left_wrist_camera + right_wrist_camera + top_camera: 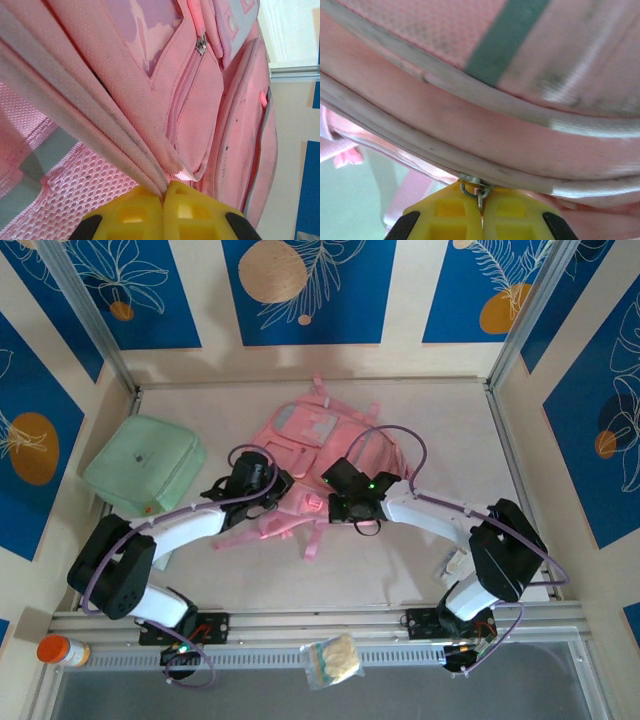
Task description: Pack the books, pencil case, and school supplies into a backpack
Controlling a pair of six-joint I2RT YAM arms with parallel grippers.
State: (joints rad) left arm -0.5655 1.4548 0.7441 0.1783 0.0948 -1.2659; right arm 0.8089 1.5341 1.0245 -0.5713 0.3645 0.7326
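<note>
The backpack (312,440) lies mid-table, long axis near to far, its near end pinched by the left gripper (164,189) on a fabric fold (125,155) and, just right of it, by the right gripper (481,196) on the zipper pull (472,188).

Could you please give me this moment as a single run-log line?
left gripper: shut on backpack seam edge | right gripper: shut on zipper pull | backpack: lying on table

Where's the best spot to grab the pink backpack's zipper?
Pinch the small metal pull ring dangling at the edge of the backpack, coming in from the side nearest the arms, as the right gripper does. It sticks out free of the fabric.
</note>
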